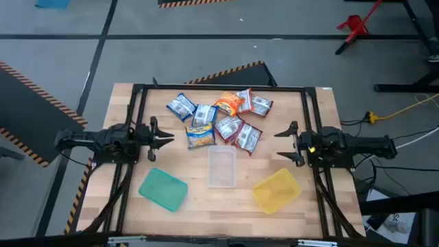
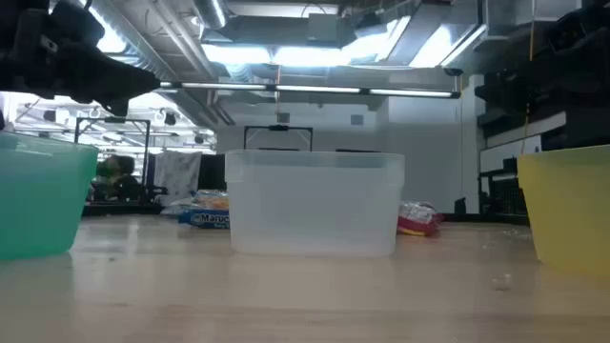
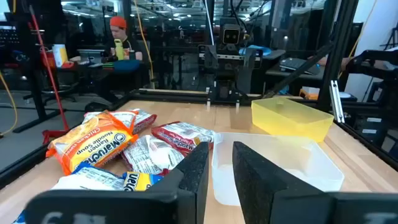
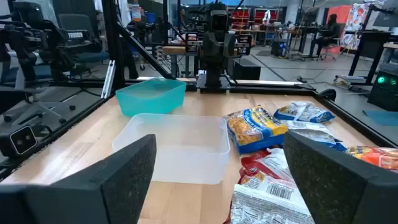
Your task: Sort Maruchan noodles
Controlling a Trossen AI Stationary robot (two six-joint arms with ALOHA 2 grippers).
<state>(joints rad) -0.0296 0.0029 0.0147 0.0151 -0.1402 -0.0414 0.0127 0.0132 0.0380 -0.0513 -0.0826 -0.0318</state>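
Between both grippers, noodle packets [image 1: 219, 116] lie heaped, untouched; left gripper [image 1: 169, 138] jaws near-closed, right gripper [image 1: 279, 144] jaws spread.

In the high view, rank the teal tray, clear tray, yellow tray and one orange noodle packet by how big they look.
1. Teal tray and yellow tray: alike, not ranked apart.
2. Clear tray: slightly smaller, close call.
3. Orange noodle packet: clearly smallest.
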